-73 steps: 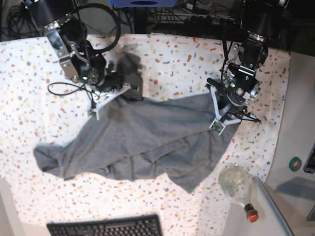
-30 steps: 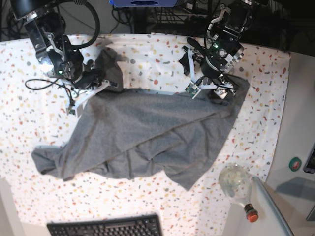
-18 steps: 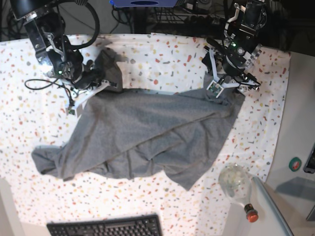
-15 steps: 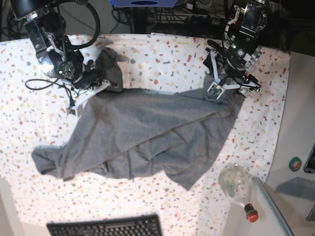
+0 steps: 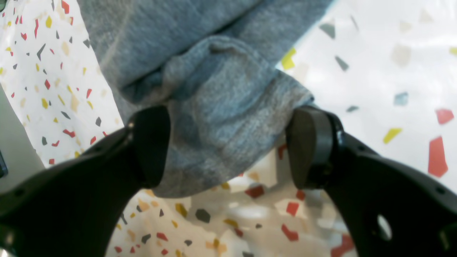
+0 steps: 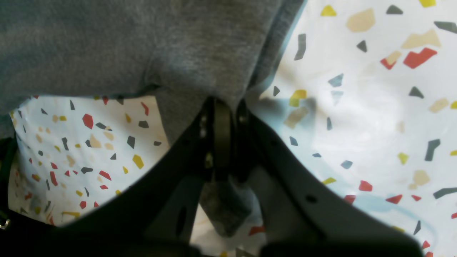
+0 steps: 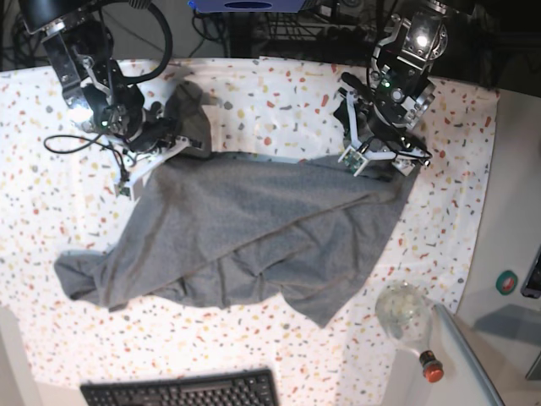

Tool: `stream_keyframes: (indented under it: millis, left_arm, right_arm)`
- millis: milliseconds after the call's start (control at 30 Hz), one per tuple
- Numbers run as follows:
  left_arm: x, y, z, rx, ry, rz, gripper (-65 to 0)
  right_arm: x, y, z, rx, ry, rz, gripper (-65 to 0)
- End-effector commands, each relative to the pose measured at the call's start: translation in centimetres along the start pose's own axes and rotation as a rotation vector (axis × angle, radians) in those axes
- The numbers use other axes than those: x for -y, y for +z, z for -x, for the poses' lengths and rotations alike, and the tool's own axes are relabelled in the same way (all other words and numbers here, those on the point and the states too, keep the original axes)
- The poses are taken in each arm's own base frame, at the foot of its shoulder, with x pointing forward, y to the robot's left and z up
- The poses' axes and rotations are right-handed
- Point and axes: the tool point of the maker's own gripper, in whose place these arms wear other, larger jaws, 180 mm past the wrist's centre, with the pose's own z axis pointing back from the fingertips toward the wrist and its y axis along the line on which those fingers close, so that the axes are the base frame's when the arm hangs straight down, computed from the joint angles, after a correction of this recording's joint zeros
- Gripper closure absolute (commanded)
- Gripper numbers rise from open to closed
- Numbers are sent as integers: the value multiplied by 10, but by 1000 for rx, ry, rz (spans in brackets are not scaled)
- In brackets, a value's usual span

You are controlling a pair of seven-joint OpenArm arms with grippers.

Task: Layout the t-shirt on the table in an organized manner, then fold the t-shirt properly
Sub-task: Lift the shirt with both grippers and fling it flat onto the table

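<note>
Base view: right claw (image 7: 173, 145) pinches t-shirt (image 7: 245, 233), left claw (image 7: 376, 156) spread

Left tool (image 5: 228, 146) jaws spread wide; right tool (image 6: 223, 117) clamped tight.

The heather-grey t-shirt (image 7: 254, 228) lies rumpled and half spread across the middle of the speckled white counter (image 7: 287, 93), one end bunched near its left edge.
</note>
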Motion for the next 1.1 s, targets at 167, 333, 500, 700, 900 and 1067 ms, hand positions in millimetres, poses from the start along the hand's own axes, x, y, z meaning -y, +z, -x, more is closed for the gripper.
stream_keyframes:
  millis: [167,333,500,700,900,1067]
  left_arm:
    - [13,-5,23,-74,-16,40,-260]
    - [14,-8,33,-99,-13,44,0]
    - [-7,1,29,-76,4,-6,0]
    - [-88,54,-13,96,77,-174,0]
    - [-126,42,-96,182,9,-183,0]
    - [-148,33,-221,345,-11,-184,0]
  right_arm:
    - [-2,3,-12,37,1,-7,0]
    - [-1,3,-14,42,3,-6,0]
    - [5,5,-15,47,0,5,0]
    - [43,39,-43,162,-126,54,0]
    - [56,52,-122,198,-182,55,0]
    - [79,93,-258,372,-150,104,0]
